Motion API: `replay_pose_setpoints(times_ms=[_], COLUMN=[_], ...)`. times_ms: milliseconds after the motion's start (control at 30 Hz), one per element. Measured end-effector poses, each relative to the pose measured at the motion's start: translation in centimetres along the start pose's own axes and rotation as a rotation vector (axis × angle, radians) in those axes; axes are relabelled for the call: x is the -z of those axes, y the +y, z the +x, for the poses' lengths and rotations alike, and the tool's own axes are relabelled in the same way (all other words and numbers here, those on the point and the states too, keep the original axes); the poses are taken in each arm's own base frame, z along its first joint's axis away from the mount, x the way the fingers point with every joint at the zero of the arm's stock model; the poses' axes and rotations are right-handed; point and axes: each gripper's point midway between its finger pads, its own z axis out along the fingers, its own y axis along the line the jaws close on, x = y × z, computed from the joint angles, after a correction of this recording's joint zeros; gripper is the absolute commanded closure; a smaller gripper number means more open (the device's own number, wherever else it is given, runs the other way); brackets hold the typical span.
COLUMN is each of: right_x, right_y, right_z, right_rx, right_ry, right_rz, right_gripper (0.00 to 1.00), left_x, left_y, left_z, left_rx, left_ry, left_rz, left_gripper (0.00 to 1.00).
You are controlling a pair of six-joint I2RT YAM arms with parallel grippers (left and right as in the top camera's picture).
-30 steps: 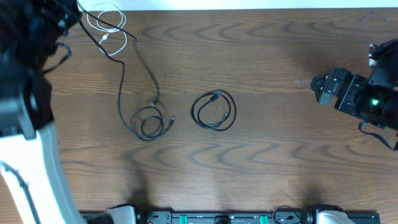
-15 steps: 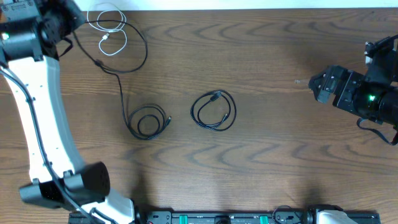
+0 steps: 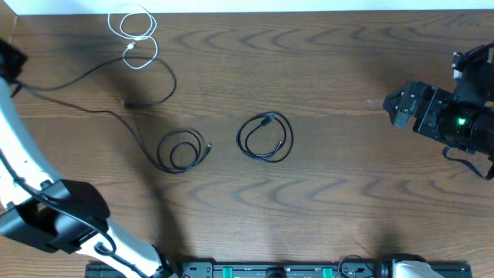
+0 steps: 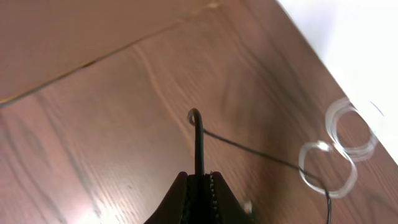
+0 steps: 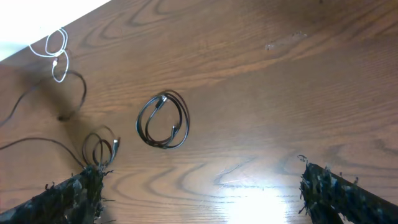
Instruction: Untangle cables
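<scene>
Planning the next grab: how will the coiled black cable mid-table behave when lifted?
The coiled black cable looks floppy: thin, loose loops, no tie visible, so it'd probably unwind and dangle. Likely light, sliding easily across the smooth table.

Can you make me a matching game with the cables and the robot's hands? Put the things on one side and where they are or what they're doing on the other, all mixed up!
Things:
1. white cable
2. round black cable
3. long black cable
4. right hand

Places and states:
a. wide open, holding nothing
b. pinched in the shut left hand
c. coiled alone in the middle of the table
d. looped by the far edge

Pairs: 1-d, 2-c, 3-b, 4-a
</scene>
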Motion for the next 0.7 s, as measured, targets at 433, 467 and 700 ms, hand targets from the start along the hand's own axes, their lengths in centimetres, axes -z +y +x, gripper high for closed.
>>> replay_pose_setpoints(times_ms=[433,467,700], right_x=[-1.0,-1.1,-1.7], right_y=[-0.2,-0.1,0.2], right_z=[-0.2,-0.2,-0.1], right_rx=[-0.007,-0.008,-0.011], right_ry=[0.027,0.031,0.059], right_rz=[0.009,0.008,-0.011], right_gripper=[0.01,0.01,0.01], left_x=[-9.5,-9.5,-8.3], left_y=[3.3,3.2,2.9], left_z=[3.7,4.0,7.3], left_rx=[0.079,0.078,0.066], left_ry=[0.234,0.246,0.374], left_rz=[0.007,0.009,-0.013], left_gripper=[0.07,0.07,0.07])
